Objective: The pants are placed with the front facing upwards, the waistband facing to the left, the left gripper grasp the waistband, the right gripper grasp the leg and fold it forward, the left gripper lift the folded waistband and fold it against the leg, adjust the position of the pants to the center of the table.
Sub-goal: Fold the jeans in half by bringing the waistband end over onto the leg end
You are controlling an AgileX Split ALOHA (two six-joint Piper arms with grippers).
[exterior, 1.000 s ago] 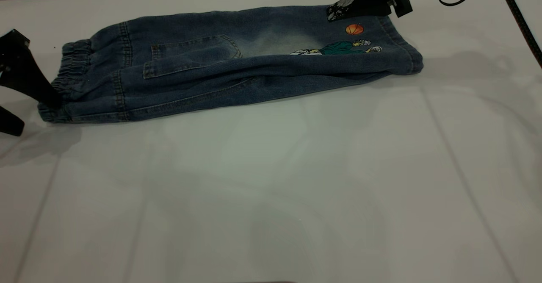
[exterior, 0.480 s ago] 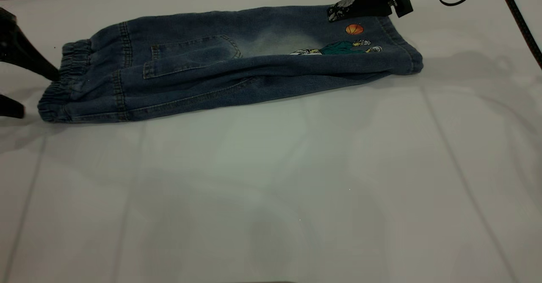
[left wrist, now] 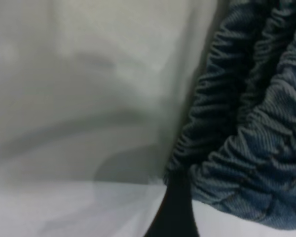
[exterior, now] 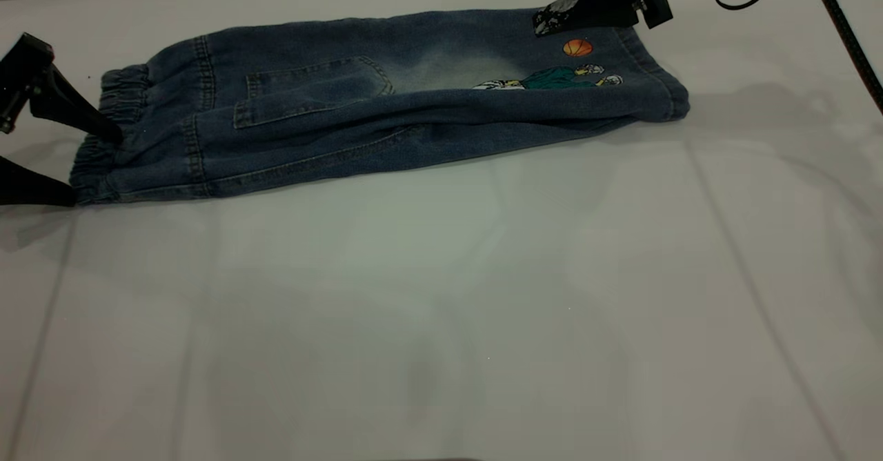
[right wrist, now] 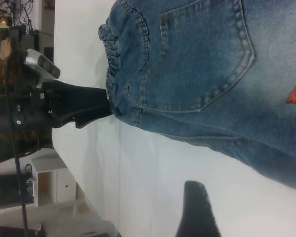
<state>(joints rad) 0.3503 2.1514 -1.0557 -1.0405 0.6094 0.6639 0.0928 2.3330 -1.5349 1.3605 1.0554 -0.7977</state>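
The blue denim pants lie folded lengthwise at the back of the table, back pocket and cartoon print up. The ruffled waistband points left and the leg with its hem points right. My left gripper is open at the waistband's front corner: one finger tip rests on the ruffles, the other lies low by the corner. In the left wrist view the waistband fills the side next to one black finger. My right gripper hangs open over the leg's far edge, near the orange basketball.
The right arm's cable runs down the table's far right side. The right wrist view shows the pants, the left gripper at the waistband, and equipment with a cabinet beyond the table's end.
My left gripper moved right onto the waistband, nudging the front corner slightly rightward. The right gripper has stayed put.
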